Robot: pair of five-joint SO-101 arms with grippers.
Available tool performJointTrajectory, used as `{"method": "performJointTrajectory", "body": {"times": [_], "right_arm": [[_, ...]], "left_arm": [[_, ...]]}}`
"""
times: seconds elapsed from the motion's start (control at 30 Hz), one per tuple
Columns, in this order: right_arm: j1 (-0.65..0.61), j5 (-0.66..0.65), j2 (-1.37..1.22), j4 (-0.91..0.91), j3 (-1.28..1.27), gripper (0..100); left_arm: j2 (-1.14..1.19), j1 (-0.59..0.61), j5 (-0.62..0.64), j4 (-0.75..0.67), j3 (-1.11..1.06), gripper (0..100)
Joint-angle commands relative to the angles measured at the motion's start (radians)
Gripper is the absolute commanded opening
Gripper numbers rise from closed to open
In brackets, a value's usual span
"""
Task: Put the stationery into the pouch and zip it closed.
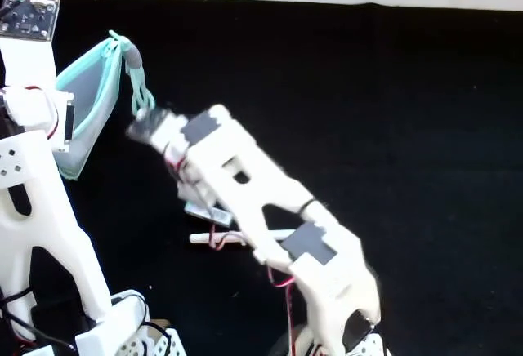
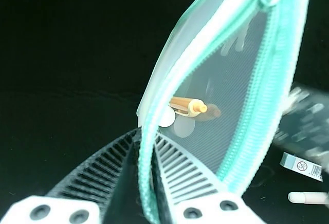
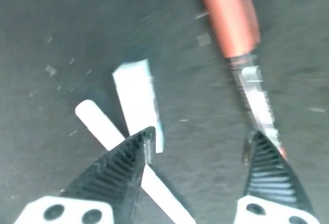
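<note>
My left gripper (image 2: pixel 147 147) is shut on the rim of the teal mesh pouch (image 2: pixel 231 80) and holds it up with its mouth open; a tan pen (image 2: pixel 187 106) lies inside. From above, the pouch (image 1: pixel 90 99) hangs at the far left from the left gripper (image 1: pixel 65 123). My right gripper (image 3: pixel 200 144) is open above the table. Below it lie a white eraser (image 3: pixel 134 98), a white pen (image 3: pixel 105 126) and an orange-capped silver pen (image 3: pixel 231 18), which runs close along one finger (image 3: pixel 262 167). From above, the right gripper (image 1: pixel 151 127) is to the front right of the pouch.
The black table (image 1: pixel 392 111) stretches away to the right. A white pen (image 1: pixel 214 238) and the eraser (image 1: pixel 204 211) lie under the right arm. The left arm's white base (image 1: pixel 49 233) stands at the front left.
</note>
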State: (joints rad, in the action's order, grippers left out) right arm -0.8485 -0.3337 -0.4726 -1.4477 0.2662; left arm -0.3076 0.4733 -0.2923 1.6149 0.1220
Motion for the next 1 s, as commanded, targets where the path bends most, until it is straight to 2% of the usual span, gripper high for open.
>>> {"method": "performJointTrajectory", "body": {"times": [0.0, 0.3, 0.57, 0.73, 0.8, 0.9, 0.97], "right_arm": [[-0.035, -0.006, 0.01, 0.088, -0.07, 22.7], [-0.079, -0.012, 0.008, 0.269, -0.18, 22.7], [-0.107, -0.012, 0.007, 0.34, -0.176, 22.7], [-0.119, -0.009, 0.007, 0.366, -0.182, 22.2], [-0.117, -0.011, 0.007, 0.366, -0.182, 17.5], [-0.113, 0.002, 0.007, 0.364, -0.182, 0.0], [-0.084, 0.063, 0.013, 0.363, -0.174, 1.4]], "left_arm": [[-0.004, 0.01, 0.008, -0.006, 0.001, 1], [-0.004, 0.01, 0.008, -0.008, -0.001, 1], [-0.002, 0.01, 0.008, -0.011, -0.008, 1], [-0.004, 0.008, 0.008, -0.064, -0.087, 1], [-0.004, 0.008, 0.008, -0.075, -0.104, 1], [-0.007, 0.008, 0.008, -0.075, -0.105, 1], [-0.012, 0.008, 0.008, -0.075, -0.104, 1]]}}
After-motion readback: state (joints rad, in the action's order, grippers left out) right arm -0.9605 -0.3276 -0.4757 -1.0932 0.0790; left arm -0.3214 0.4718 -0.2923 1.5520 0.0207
